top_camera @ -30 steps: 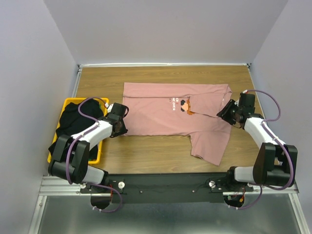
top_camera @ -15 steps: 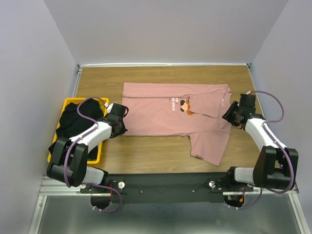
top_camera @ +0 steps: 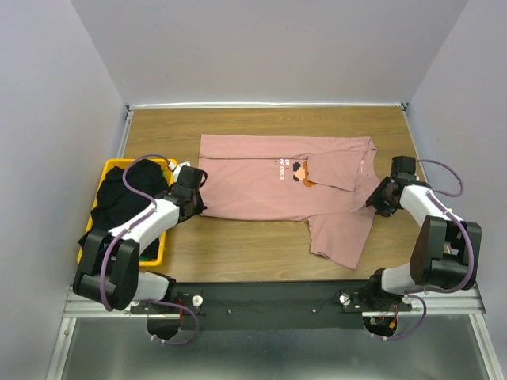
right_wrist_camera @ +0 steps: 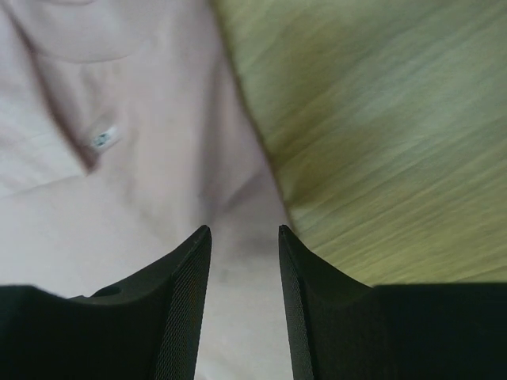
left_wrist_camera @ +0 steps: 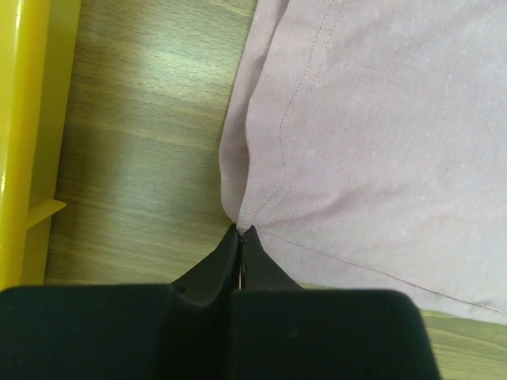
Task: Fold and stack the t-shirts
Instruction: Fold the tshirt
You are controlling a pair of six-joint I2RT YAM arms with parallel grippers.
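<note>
A dusty-pink t-shirt [top_camera: 269, 178] with a pixel-art face and white text lies spread on the wooden table, one sleeve [top_camera: 341, 233] hanging toward the near edge. My left gripper [top_camera: 198, 207] is shut on the shirt's near-left hem corner [left_wrist_camera: 244, 224], pinching a small fold of cloth. My right gripper [top_camera: 375, 199] is open, its jaws apart over the shirt's right edge [right_wrist_camera: 238, 261] near the collar tag [right_wrist_camera: 103, 138]. A black t-shirt [top_camera: 119, 190] lies heaped in the yellow basket [top_camera: 154, 252].
The yellow basket's wall [left_wrist_camera: 24, 142] runs close along the left of my left gripper. Bare wood [right_wrist_camera: 380, 119] shows right of the shirt. Grey walls enclose the table on three sides.
My right gripper has moved toward the near edge and down along the shirt's right side. My left gripper has closed on the hem corner and hardly shifted.
</note>
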